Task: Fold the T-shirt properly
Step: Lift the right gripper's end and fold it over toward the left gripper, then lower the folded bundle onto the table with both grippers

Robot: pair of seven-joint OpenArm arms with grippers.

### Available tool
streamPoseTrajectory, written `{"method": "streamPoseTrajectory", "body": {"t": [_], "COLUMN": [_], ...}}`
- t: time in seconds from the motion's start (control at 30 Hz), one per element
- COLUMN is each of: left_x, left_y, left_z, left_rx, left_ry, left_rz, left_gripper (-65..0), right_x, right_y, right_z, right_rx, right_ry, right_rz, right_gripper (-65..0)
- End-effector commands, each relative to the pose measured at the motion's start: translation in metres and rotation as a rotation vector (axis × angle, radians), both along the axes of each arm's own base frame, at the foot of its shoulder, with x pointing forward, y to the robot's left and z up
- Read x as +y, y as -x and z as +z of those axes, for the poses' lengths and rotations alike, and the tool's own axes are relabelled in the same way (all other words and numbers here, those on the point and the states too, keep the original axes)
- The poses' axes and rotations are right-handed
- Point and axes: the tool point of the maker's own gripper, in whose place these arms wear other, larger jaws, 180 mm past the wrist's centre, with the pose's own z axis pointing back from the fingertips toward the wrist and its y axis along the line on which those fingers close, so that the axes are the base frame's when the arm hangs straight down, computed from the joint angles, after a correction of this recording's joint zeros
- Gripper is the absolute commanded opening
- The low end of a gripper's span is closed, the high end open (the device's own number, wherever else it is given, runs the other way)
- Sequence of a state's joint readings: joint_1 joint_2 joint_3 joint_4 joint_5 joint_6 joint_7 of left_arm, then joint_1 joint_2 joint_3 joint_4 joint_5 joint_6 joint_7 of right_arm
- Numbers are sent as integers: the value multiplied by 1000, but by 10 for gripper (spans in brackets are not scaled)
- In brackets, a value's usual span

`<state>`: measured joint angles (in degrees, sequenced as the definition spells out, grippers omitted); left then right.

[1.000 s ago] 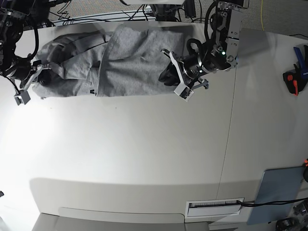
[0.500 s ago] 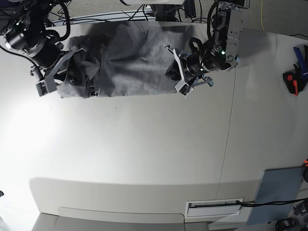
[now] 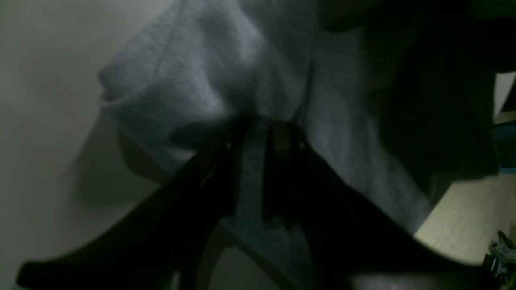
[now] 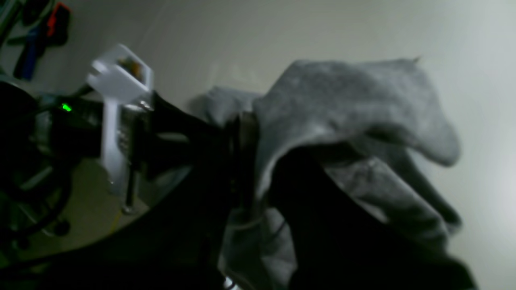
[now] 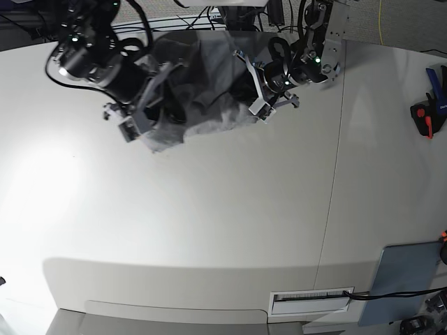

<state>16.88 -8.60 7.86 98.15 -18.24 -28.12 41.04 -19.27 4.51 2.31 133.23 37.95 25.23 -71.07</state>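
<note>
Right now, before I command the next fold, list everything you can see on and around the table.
Heather-grey cotton T-shirt: one, bunched and lifted between both arms, far side of the table.
White table: one, fills the base view.
Flat grey-blue rectangular panel: one, near right corner.
Red, black and blue tools: a small cluster, far right edge.
White labelled strip: one, near table edge.
Black cables: several, beyond the far edge.
Right gripper: black fingers shut on a fold of shirt, base-view left.
Left gripper: black fingers shut on the shirt, base-view right.
</note>
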Motion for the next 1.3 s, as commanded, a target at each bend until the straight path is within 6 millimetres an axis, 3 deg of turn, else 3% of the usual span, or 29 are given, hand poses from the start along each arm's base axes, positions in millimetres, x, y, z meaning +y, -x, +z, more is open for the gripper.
{"method": "streamPoseTrajectory", "body": {"t": [0.0,0.23,0.37,0.7,0.97,1.1,1.27], "left_x": [-4,-40,-44,-44,-42,-26,34], "left_y": [3,1,-15,-19,-22,-32,-61], "left_z": [0,15,22,26,46,43,39], "left_rx": [1,-57,-74,-92,-135,-148,-140], "left_ry": [-3,54,53,43,23,-25,-77], "left_rz": [-18,-76,-26,-48,-66,-22,195], "left_gripper": [-520,-520,-520,-520,-520,-520,-520], "right_x": [12,51,62,62,61,63,63], "right_y": [-5,0,5,12,19,21,22], "right_z": [15,16,16,9,5,6,5], "right_rx": [-58,-75,-68,-31,-6,1,9], "right_ry": [-48,-58,-67,-51,-49,-63,-60], "right_rz": [13,74,101,118,148,156,157], "right_gripper": [-650,-650,-650,-650,-650,-650,-650]}}
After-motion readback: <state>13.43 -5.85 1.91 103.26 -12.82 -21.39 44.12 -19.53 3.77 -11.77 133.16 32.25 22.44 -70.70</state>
